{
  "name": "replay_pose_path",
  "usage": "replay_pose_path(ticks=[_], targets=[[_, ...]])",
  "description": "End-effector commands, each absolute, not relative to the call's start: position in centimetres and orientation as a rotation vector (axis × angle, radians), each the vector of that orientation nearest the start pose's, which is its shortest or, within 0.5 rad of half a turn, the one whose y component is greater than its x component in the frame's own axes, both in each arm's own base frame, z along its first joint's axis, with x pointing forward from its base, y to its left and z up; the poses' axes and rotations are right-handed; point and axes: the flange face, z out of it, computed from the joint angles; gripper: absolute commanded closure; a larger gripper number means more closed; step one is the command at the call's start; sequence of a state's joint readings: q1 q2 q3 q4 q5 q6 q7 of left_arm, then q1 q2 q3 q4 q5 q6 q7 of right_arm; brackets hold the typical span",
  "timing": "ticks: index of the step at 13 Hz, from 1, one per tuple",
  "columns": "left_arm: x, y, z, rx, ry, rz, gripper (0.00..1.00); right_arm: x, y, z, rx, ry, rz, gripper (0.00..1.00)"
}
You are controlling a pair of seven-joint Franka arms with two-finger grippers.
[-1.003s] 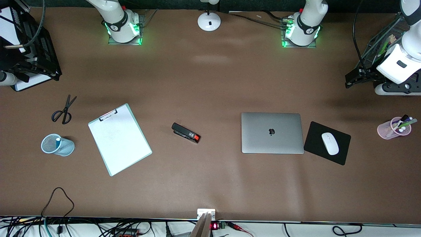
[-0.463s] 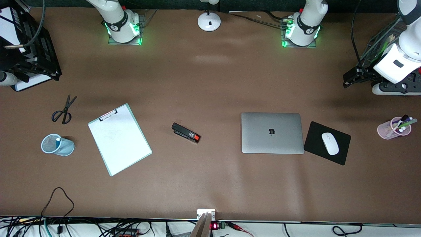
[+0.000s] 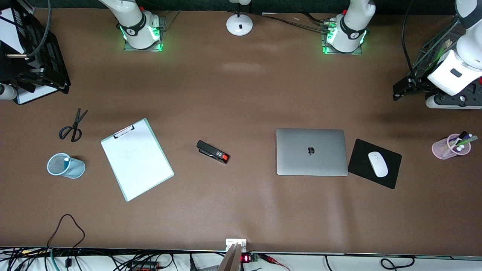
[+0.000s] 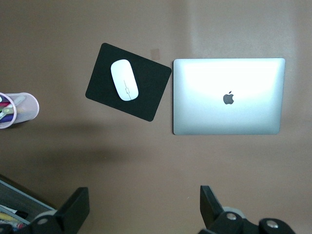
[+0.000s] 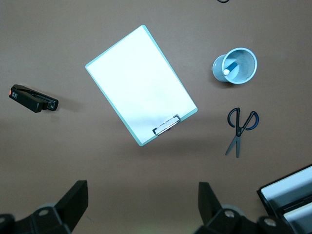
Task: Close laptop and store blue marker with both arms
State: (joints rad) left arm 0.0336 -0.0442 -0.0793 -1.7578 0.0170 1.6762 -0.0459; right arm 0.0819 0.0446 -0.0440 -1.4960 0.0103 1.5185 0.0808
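Observation:
The silver-grey laptop lies shut on the brown table, lid up with the dark apple logo; it also shows in the left wrist view. The blue marker stands white end up in a pale blue mesh cup near the right arm's end; in the right wrist view the marker sits in that cup. My left gripper is open and empty, high over bare table by the left arm's end. My right gripper is open and empty, high over the right arm's end.
A black mouse pad with a white mouse lies beside the laptop. A pink cup of markers, a stapler, a clipboard, scissors and a lamp base are on the table.
The left arm's hand shifted slightly toward the middle of the table a second ago and has since held still. The right hand barely moved. Nothing on the table moved.

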Motion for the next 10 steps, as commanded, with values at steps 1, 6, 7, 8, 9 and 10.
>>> replay_pose_path(ticks=[1,6,7,8,9,10], targets=[[54.76,-2.54,57.51,-3.125,0.04,0.062,0.0,55.55,2.45,63.24,-3.124,0.095,0.038,0.0],[54.8,-2.51,57.42,-3.122,0.041,0.064,0.0,55.55,2.4,63.24,-3.129,0.093,0.037,0.0],[54.8,-2.6,57.43,-3.114,0.047,0.063,0.0,55.55,2.4,63.24,-3.129,0.09,0.037,0.0],[54.79,-2.65,57.43,-3.111,0.049,0.063,0.0,55.55,2.39,63.17,-3.131,0.071,0.039,0.0],[54.78,-2.89,57.43,-3.109,0.057,0.063,0.0,55.51,2.36,63.18,-3.133,0.036,0.039,0.0],[54.78,-2.98,57.43,-3.109,0.059,0.063,0.0,55.44,2.36,63.18,-3.132,-0.007,0.041,0.0]])
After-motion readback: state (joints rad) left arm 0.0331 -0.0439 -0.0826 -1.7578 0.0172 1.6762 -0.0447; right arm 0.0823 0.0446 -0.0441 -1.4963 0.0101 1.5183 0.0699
